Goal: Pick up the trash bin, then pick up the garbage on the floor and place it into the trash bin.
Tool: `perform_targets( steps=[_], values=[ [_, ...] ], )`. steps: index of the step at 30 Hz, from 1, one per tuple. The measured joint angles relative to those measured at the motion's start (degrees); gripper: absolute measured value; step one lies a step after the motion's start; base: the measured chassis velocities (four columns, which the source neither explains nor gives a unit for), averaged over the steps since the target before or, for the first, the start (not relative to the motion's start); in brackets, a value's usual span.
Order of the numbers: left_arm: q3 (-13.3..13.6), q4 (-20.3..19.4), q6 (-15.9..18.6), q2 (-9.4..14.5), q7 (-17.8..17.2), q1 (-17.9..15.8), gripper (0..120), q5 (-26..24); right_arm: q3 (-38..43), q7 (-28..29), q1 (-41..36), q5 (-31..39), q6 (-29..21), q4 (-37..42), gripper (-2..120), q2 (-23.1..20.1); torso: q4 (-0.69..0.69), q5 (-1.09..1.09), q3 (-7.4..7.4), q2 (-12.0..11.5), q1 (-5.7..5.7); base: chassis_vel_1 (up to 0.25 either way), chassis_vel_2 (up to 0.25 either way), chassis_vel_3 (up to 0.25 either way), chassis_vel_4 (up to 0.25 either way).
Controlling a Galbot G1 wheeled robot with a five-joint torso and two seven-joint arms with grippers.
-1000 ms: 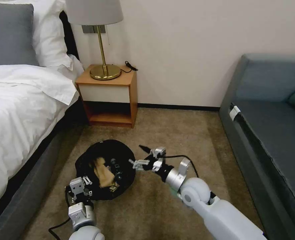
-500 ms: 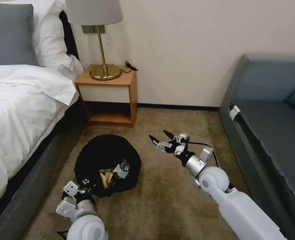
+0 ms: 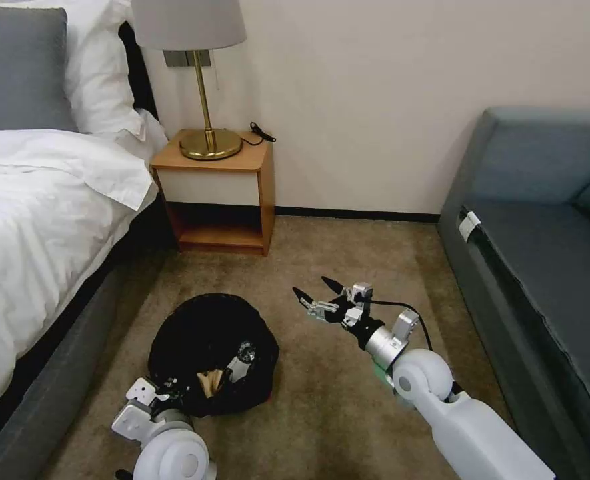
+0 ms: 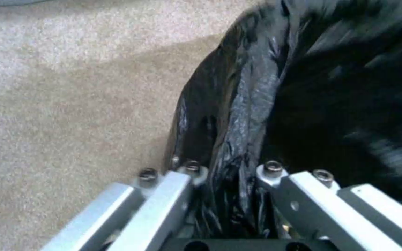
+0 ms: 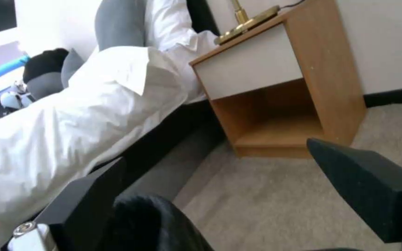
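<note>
Trash bin, lined with a crinkly black plastic bag, is seen on the beige carpet between the bed and the grey sofa, in front of the wooden nightstand. Its mouth is tilted toward the robot. Inside, a brown-gold wrapper and the round end of a clear plastic bottle are visible against the black liner; other contents cannot be made out.

The near rim of the bin is gripped by the left gripper: in the left wrist view, the bunched bag edge is pinched between the two metal fingers, jaws closed on it.

The right gripper is held above the carpet, to the right of the bin and apart from it, jaws spread and holding nothing. Its black fingertips are recorded in the right wrist view, pointed toward the nightstand and bed.

A brass lamp stands on the nightstand.
</note>
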Motion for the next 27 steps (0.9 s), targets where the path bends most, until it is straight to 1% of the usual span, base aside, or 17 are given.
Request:
perform_targets(
  steps=[1,4,5,7,10,12,13,15,17,18,19,20,21,22,23,25,27],
  values=[
    [0.0,0.0,0.1,0.0,-0.1,0.0,15,0.0,0.0,0.0,-0.2,-0.1,0.1,0.0,100,0.0,0.00,0.00,0.00,0.0,0.00,0.000,0.000,0.000,0.000],
    [0.1,-0.1,0.0,-0.2,-0.1,0.6,30,1.6,0.5,-0.1,-1.6,-0.5,0.2,0.5,100,0.2,0.00,0.00,0.00,0.0,0.00,0.000,0.000,0.000,0.000],
    [0.1,-0.1,0.0,-0.2,-0.1,0.6,30,1.6,0.5,-0.1,-1.6,-0.5,0.2,0.5,100,0.2,0.00,0.00,0.00,0.0,0.00,0.000,0.000,0.000,0.000],
    [0.0,-0.1,-0.6,-0.2,0.3,1.1,41,2.8,0.7,-0.1,-2.2,-0.3,1.6,1.1,100,-0.1,0.00,0.00,0.00,0.0,0.00,0.000,0.000,0.000,0.000],
    [0.0,-0.6,-1.2,-0.3,0.8,1.7,47,4.1,1.1,0.3,-2.7,-0.9,2.5,1.7,100,-0.3,0.00,0.00,0.00,0.0,0.00,0.000,0.000,0.000,0.000],
    [0.1,-1.6,-1.6,-0.3,1.1,2.3,57,6.0,1.3,1.0,-3.1,-2.3,3.8,2.2,100,-0.3,0.00,-0.01,0.00,0.0,0.00,0.000,0.000,0.000,0.000],
    [0.1,-1.6,-1.6,-0.3,1.1,2.3,57,6.0,1.3,1.0,-3.1,-2.3,3.8,2.2,100,-0.3,0.00,-0.01,0.00,0.0,0.00,0.000,0.000,0.000,0.000],
    [0.1,-2.3,-3.1,-0.4,1.9,2.7,66,9.2,1.5,1.9,-3.6,-4.0,5.4,2.3,100,-0.3,0.00,-0.01,0.00,0.0,0.00,0.000,0.000,0.000,0.000],
    [-0.1,-3.3,-7.9,-0.4,4.2,3.5,77,14.6,2.0,2.6,-4.5,-6.2,7.5,2.3,100,0.2,0.00,-0.01,0.00,0.0,0.00,0.000,0.000,0.000,0.000],
    [-0.1,-3.3,-7.9,-0.4,4.2,3.5,77,14.6,2.0,2.6,-4.5,-6.2,7.5,2.3,100,0.2,0.00,-0.01,0.00,0.0,0.00,0.000,0.000,0.000,0.000],
    [-0.4,-3.9,-12.2,-0.1,6.9,4.2,82,19.1,2.5,3.4,-5.2,-6.7,8.1,2.3,100,0.6,0.01,0.00,0.00,0.0,0.00,0.000,0.000,0.000,0.000],
    [-0.5,-4.1,-14.4,0.2,8.6,4.6,87,22.5,3.0,4.2,-5.7,-6.8,8.1,2.4,100,0.9,0.01,0.00,0.00,0.0,0.00,0.000,0.000,0.000,0.000],
    [-0.6,-4.1,-15.3,0.3,9.4,4.8,88,24.2,3.1,4.5,-5.8,-6.8,8.1,2.4,100,1.0,0.00,-0.01,0.00,0.0,0.00,0.000,0.000,0.000,0.000],
    [-0.9,-4.0,-17.7,0.8,12.1,5.4,93,30.2,3.9,5.3,-6.5,-7.1,8.0,2.7,100,1.3,0.00,-0.01,0.00,0.0,0.00,0.000,0.000,0.000,0.000],
    [-0.9,-4.0,-17.7,0.8,12.1,5.4,93,30.2,3.9,5.3,-6.5,-7.1,8.0,2.7,100,1.3,0.00,-0.01,0.00,0.0,0.00,0.000,0.000,0.000,0.000],
    [-1.3,-3.8,-21.9,2.4,17.5,6.8,99,41.4,6.0,6.9,-8.0,-8.2,7.5,3.6,100,2.1,0.01,-0.02,0.00,0.0,0.00,0.000,0.000,0.000,0.000],
    [-1.1,-3.9,-24.6,4.0,21.9,8.7,100,49.2,7.9,8.5,-9.8,-9.0,7.1,4.4,100,3.0,0.01,0.01,0.00,0.0,0.00,0.000,0.000,0.000,0.000]
  ],
)
